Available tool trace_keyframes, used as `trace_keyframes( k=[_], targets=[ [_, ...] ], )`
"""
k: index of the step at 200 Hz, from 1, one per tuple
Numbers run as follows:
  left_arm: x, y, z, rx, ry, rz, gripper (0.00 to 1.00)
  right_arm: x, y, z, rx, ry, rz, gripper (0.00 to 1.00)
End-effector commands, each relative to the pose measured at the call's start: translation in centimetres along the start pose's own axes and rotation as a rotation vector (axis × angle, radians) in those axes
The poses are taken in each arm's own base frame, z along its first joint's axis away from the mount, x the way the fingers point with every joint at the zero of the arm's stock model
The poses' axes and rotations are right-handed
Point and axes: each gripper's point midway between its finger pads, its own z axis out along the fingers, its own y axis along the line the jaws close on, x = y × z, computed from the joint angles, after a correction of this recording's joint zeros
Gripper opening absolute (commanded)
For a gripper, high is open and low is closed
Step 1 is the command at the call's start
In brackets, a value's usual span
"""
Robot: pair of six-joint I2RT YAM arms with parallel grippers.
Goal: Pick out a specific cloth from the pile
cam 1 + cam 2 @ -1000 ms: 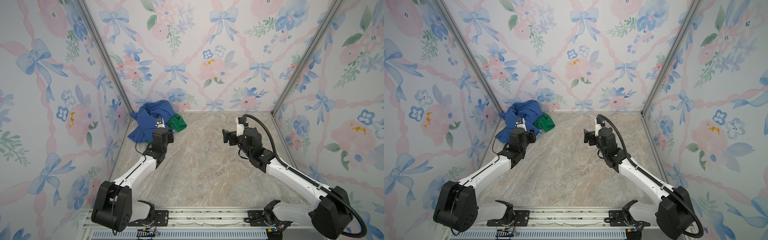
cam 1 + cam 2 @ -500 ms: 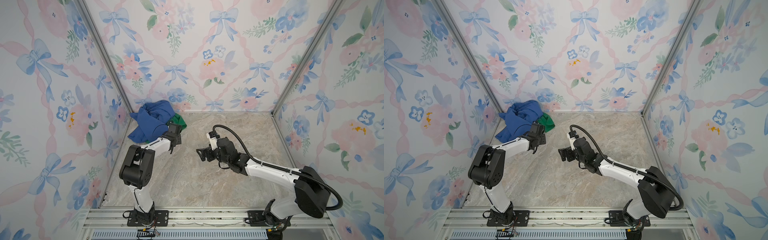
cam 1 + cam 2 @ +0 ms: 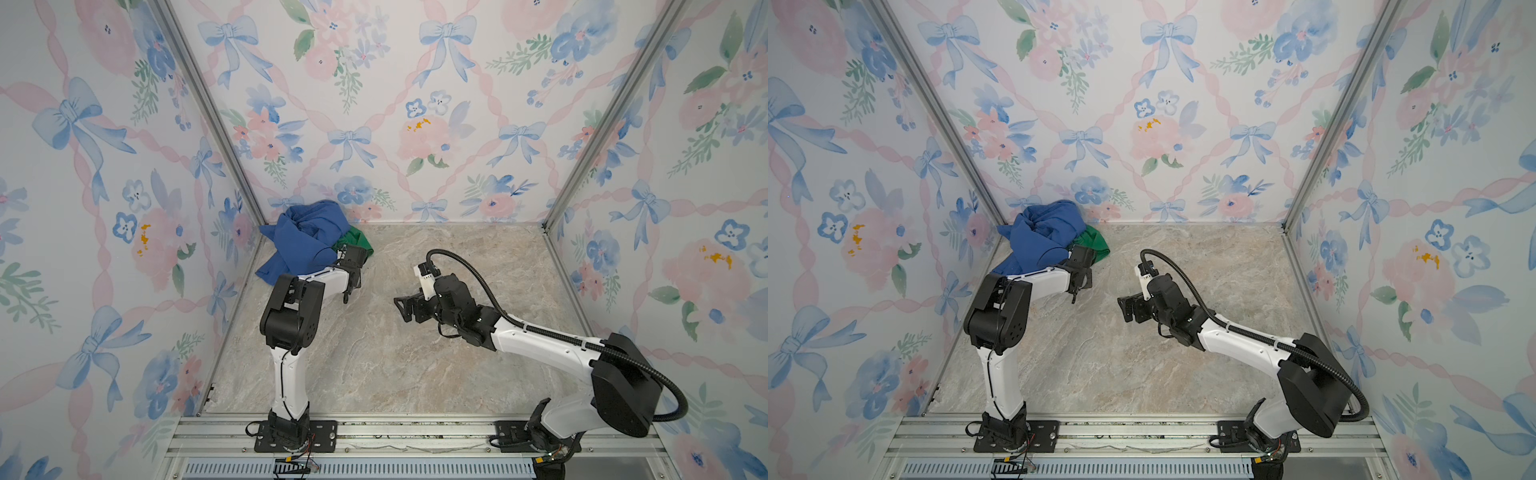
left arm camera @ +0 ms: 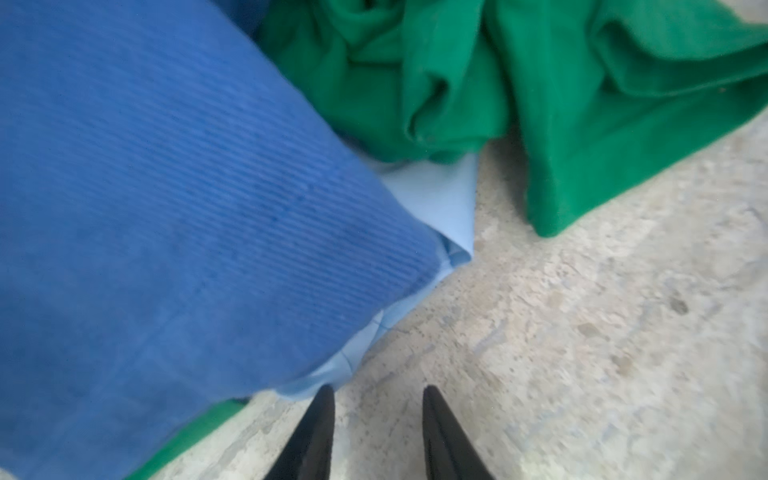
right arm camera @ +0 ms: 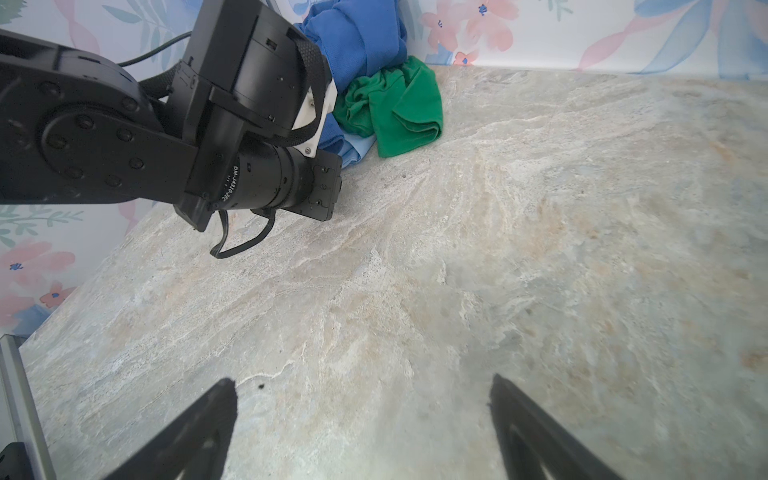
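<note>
Now the left gripper (image 4: 378, 390), jaws narrowed but empty, has dropped to the pile (image 3: 303, 241) in the worktop's (image 3: 415, 353) far-left corner, where the cloth (image 4: 436, 199) peeks out underneath, within pinching reach; the right gripper (image 5: 361, 386) waits wide open.
</note>
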Motion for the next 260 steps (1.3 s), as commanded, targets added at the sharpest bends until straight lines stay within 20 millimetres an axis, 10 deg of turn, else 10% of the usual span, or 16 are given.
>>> trace_keyframes(
  k=[1, 119, 175, 212, 260],
  targets=[
    [-0.7, 0.8, 0.3, -0.054, -0.008, 0.004, 0.38, -1.3, 0.2, -0.6, 0.009, -0.027, -0.015, 0.97],
    [0.6, 1.8, 3.0, -0.140, 0.083, -0.022, 0.43, -0.7, 0.0, -0.1, 0.024, 0.016, -0.042, 0.97],
    [1.6, 2.7, 2.8, -0.085, 0.136, -0.086, 0.10, -0.4, 0.3, 0.3, 0.012, 0.031, -0.022, 0.97],
    [-3.0, 4.9, -1.4, -0.135, -0.007, -0.128, 0.00, -0.4, 0.4, -0.1, 0.020, 0.035, -0.023, 0.97],
    [-14.3, 8.6, -9.4, -0.094, -0.264, -0.263, 0.00, -0.7, 0.8, -0.3, 0.016, 0.025, -0.004, 0.97]
  ],
)
